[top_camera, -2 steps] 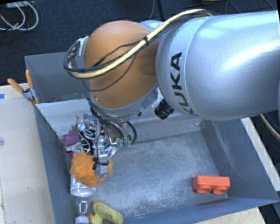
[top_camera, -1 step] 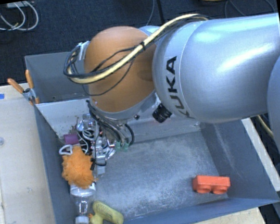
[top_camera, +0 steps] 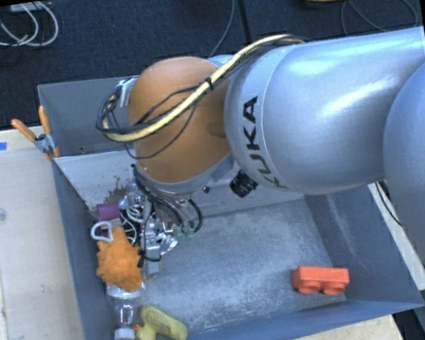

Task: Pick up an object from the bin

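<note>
Looking at this bin [top_camera: 286, 233] shot, where's the gripper sitting and what's it next to? — A

Gripper [top_camera: 151, 245] is down low on the left side, close to the left wall and about halfway along it. Just to its left is the orange fluff [top_camera: 119, 264], a fuzzy lump lying against that wall. The two look pressed together, but I can't tell if they really touch. I also can't tell whether the gripper is open or closed, since its tip is a tangle of wires and metal. — B

What else is crowding that edge? — A

The whole left wall is lined with stuff. There's a purple bit [top_camera: 108, 210] up towards the back-left corner. A white loop [top_camera: 100, 232] sits between it and the orange fluff, touching the fluff's top. Below the fluff is a small clear thing [top_camera: 123, 315]. Then a yellow thing [top_camera: 164, 326] lies at a slant in the front-left corner, near the front wall. — B

Any open room at all? — A

Loads. The middle and right of the floor are bare grey, apart from a red block [top_camera: 320, 278] near the front wall, well apart from the gripper. The arm [top_camera: 332, 114] with its orange cover [top_camera: 176, 119] hangs over the back half, so most of the back wall is hidden behind it. — B
</note>
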`<state>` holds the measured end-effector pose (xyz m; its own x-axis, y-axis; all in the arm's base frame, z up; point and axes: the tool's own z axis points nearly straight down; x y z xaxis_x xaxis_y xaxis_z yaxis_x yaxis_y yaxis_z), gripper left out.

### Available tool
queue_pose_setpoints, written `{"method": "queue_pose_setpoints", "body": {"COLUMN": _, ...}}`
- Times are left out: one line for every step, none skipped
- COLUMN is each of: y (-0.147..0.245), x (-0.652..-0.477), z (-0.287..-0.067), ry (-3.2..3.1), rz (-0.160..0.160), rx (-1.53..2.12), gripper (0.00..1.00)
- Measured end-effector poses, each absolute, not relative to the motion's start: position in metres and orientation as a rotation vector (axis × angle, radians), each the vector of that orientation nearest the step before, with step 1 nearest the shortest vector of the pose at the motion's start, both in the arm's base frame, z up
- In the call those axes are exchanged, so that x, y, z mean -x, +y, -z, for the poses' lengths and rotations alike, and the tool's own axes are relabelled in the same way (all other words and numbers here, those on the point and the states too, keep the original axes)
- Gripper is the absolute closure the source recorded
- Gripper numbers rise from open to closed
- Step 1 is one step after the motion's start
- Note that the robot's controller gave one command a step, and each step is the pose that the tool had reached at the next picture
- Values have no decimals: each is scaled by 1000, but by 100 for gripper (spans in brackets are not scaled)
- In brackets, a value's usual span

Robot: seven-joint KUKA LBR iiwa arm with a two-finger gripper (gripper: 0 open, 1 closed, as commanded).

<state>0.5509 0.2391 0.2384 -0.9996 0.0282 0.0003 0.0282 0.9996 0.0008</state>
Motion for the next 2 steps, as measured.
{"method": "queue_pose_setpoints", "body": {"y": 204, "x": -572, "z": -239, "ry": -3125, "rz": -2, "rx": -244, "gripper": 0}}
{"method": "queue_pose_setpoints", "body": {"y": 244, "x": -501, "z": -170, "ry": -3133, "rz": -3, "rx": 188, "gripper": 100}}
